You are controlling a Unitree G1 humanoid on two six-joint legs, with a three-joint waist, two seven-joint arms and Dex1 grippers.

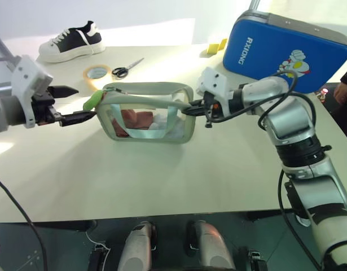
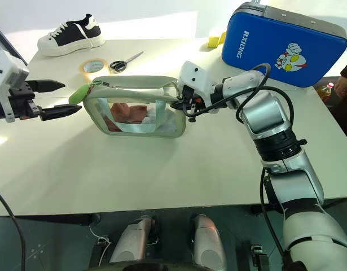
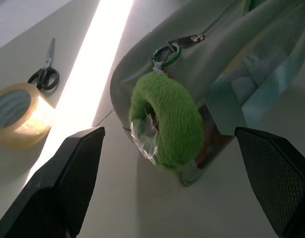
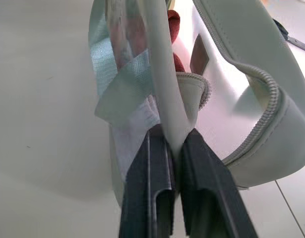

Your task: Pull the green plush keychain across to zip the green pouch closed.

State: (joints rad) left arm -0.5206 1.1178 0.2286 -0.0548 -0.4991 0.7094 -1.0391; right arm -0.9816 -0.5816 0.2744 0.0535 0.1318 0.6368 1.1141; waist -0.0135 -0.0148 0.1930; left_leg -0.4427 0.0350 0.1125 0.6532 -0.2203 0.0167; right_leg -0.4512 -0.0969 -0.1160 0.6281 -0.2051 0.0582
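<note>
With our right gripper clamped on the sage-green pouch's rim, the fuzzy lime-green oblong keychain lies at three o'clock of our spread-open left gripper, nearest it

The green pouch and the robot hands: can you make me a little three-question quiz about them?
1. True or false: the left gripper is shut on the green plush keychain.
2. What does the right gripper pinch? A) scissors B) the edge of the green pouch C) tape roll
3. Fill in: the keychain hangs at the pouch's ___ end, the robot's own side.

Key: 1 false, its fingers stand open around the keychain. 2 B. 3 left.
</note>
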